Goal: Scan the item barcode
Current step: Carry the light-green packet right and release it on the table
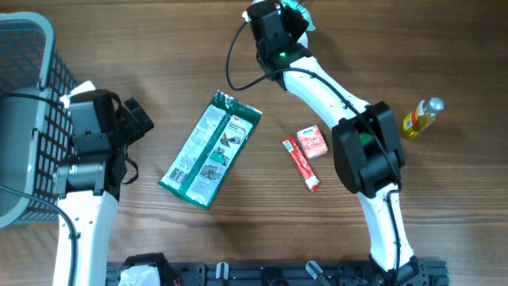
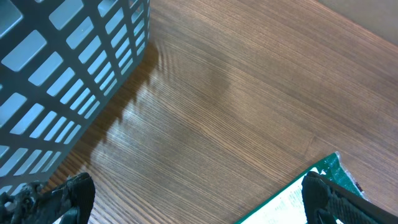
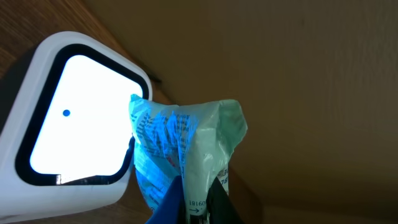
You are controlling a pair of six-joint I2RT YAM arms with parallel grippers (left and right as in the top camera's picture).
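In the right wrist view my right gripper (image 3: 196,190) is shut on a crumpled pale green plastic packet (image 3: 186,140) with blue print. The packet is held up right beside the glowing white window of a white scanner (image 3: 68,124), its left edge overlapping the scanner's corner. From overhead, the right gripper (image 1: 295,12) sits at the table's far edge and only a sliver of the packet (image 1: 305,9) shows. My left gripper (image 1: 135,119) hovers open near the left side; its fingers (image 2: 74,194) stand wide with bare wood between them.
A flat green pouch (image 1: 210,148) lies mid-table, and the left gripper is well above it and to its left. A grey mesh basket (image 1: 24,119) stands at far left. A small red box (image 1: 312,141), a red stick pack (image 1: 301,164) and a yellow bottle (image 1: 421,117) lie to the right.
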